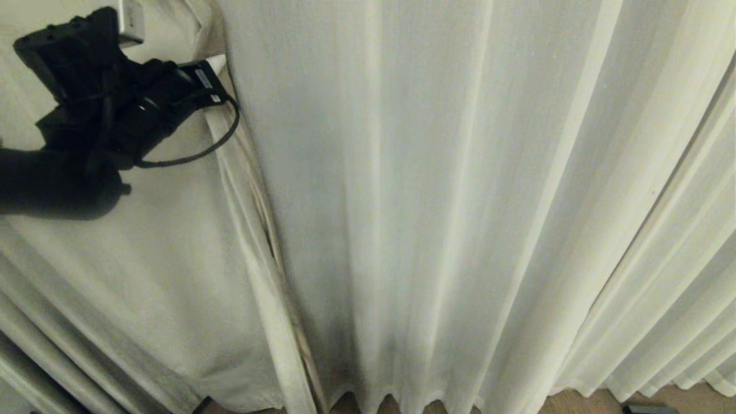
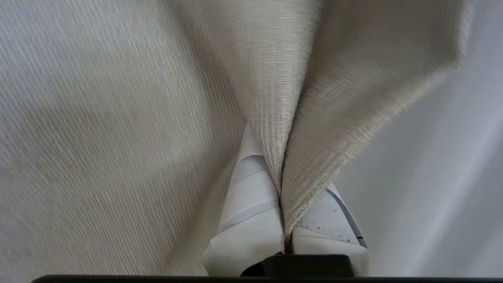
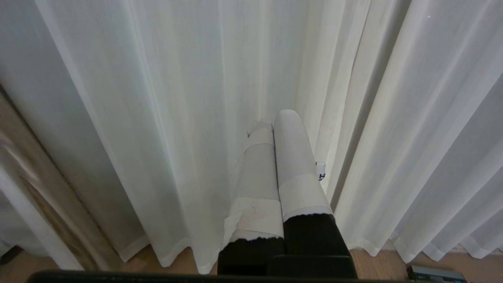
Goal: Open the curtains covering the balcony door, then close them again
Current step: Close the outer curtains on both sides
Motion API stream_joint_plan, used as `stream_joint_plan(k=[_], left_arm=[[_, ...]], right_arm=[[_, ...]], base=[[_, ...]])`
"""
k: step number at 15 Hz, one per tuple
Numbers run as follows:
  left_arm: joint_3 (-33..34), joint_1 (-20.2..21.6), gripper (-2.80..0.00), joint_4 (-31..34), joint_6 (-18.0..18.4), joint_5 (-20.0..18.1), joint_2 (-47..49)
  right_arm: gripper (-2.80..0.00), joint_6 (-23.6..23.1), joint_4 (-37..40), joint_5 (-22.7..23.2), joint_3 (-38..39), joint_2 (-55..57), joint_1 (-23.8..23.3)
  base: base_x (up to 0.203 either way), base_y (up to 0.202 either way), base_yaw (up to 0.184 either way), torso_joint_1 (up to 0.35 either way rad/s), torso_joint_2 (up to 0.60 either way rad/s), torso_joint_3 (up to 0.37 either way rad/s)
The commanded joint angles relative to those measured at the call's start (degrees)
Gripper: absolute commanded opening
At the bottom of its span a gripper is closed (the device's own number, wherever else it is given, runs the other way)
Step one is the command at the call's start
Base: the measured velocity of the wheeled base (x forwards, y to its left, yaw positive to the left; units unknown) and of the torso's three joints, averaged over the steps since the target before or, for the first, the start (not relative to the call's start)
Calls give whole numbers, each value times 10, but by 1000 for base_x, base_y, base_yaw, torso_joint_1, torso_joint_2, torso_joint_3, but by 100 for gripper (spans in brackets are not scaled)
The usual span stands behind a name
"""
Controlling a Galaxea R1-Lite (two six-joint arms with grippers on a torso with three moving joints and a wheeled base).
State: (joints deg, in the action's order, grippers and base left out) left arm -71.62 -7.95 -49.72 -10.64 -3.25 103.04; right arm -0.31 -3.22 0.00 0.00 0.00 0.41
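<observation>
The curtains (image 1: 460, 201) fill nearly the whole head view: thin cream-white woven cloth hanging in long vertical pleats, their soft ridges fanning out toward the bottom, where a wavy scalloped hem stops just above a strip of brown wooden floor (image 1: 581, 402) at 5 o'clock. A seam where two panels meet runs from 11 o'clock down to 6 o'clock, with the folded edge of the left panel showing a slightly darker, thicker border.

The left gripper (image 1: 221, 77) sits at 10 o'clock in the head view, a black blocky wrist with a looped black cable (image 1: 213, 146) hanging under it, its tip right at that seam. In the left wrist view its two fingers (image 2: 251, 212), wrapped in pale tape, are pressed together with a fold of curtain pinched between them; the cloth rises from the tips in a tight ridge and spreads into a tent shape, its ribbed weave plainly visible.

The right gripper (image 3: 275, 122) hangs low in front of the pleats, holding nothing, its two rounded tape-wrapped fingers (image 3: 292, 157) lying flush side by side, black at their bases. The hem and wooden floor show below it, and a small dark flat object (image 3: 436, 273) lies on the floor at 5 o'clock.
</observation>
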Motion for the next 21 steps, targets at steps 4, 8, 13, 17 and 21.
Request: stream_joint_plan(k=[4, 8, 13, 17, 21], left_arm=[[10, -30, -280, -3, 21, 1, -2], [9, -56, -280, -3, 25, 1, 10], [7, -87, -280, -3, 37, 0, 30], [9, -120, -280, -55, 36, 20, 57], [17, -126, -280, -78, 35, 32, 64]], right_arm=[[-280, 0, 0, 0, 0, 0, 0], [-280, 0, 0, 0, 0, 0, 0], [-280, 0, 0, 0, 0, 0, 0], [-280, 0, 0, 0, 0, 0, 0], [-280, 0, 0, 0, 0, 0, 0]], base=[[0, 0, 0, 0, 0, 0], [0, 0, 0, 0, 0, 0], [0, 0, 0, 0, 0, 0], [0, 0, 0, 0, 0, 0], [0, 0, 0, 0, 0, 0]])
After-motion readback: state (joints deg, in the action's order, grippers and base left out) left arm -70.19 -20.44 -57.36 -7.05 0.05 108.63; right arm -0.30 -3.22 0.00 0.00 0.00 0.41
